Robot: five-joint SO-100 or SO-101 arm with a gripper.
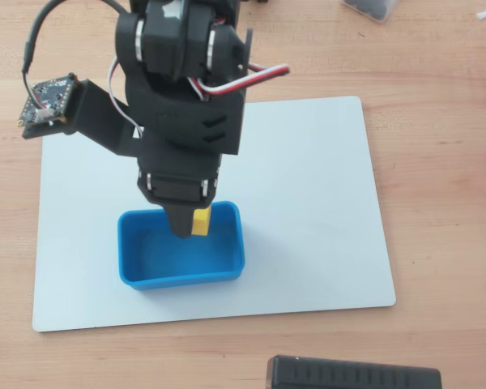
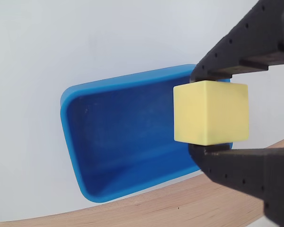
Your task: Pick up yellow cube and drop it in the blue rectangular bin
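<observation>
My gripper (image 2: 210, 113) is shut on the yellow cube (image 2: 210, 112), one black finger above it and one below in the wrist view. In the overhead view the gripper (image 1: 196, 223) holds the cube (image 1: 201, 221) over the far edge of the blue rectangular bin (image 1: 138, 267). The bin is empty and sits on a white board; in the wrist view the bin (image 2: 109, 142) lies below and to the left of the cube. The cube hangs in the air, above the bin's inside.
The white board (image 1: 308, 203) lies on a wooden table (image 1: 437, 121). A black object (image 1: 352, 374) sits at the front edge of the overhead view. A small circuit board (image 1: 49, 99) sticks out from the arm at the left. A dark container (image 1: 374, 8) is at the far right.
</observation>
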